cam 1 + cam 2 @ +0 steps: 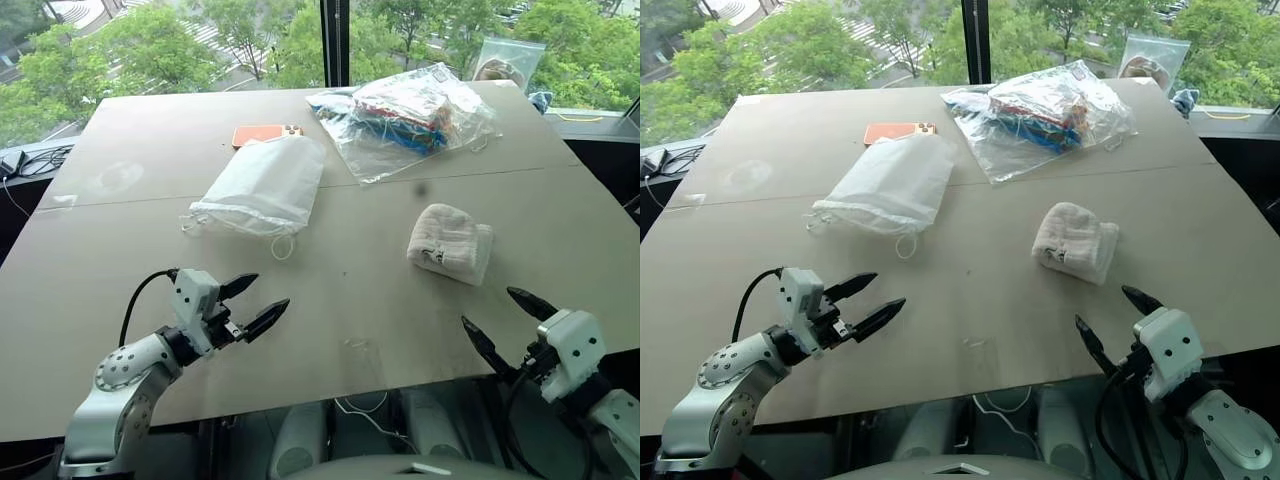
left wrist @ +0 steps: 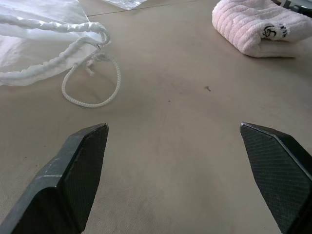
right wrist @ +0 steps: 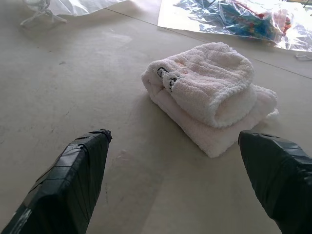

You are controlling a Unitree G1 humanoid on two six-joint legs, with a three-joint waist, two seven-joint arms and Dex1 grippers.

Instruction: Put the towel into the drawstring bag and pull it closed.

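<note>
While both arms are hovering low over the near edge of the table (image 1: 120, 190), nothing is being held: the left gripper (image 1: 255, 302) is standing with its two black fingers spread wide, and the right gripper (image 1: 506, 318) is likewise gaping and empty. Lying right of centre, the towel (image 1: 450, 242) is sitting folded in a soft roll, its dark tag facing the near side, just ahead of the right gripper and well apart from the drawstring bag (image 1: 265, 185). That bag is lying flat toward the left-centre, its gathered mouth and loose cords (image 2: 92, 73) pointing toward the robot, one loop trailing onto bare board. A clear plastic bag of colourful items (image 1: 405, 115) is resting beyond, and an orange phone (image 1: 266, 134) is peeking from behind the pouch. Judging from this, the step in hand is picking up the towel, with nothing of the task done yet. Doing it well likely means the right gripper straddling the thick folded bulk rather than a single flap, so the roll is not unfurling in the lift, while the left is working toward the bag's mouth hem, not the cords, since tugging those risks cinching the mouth shut too soon.
</note>
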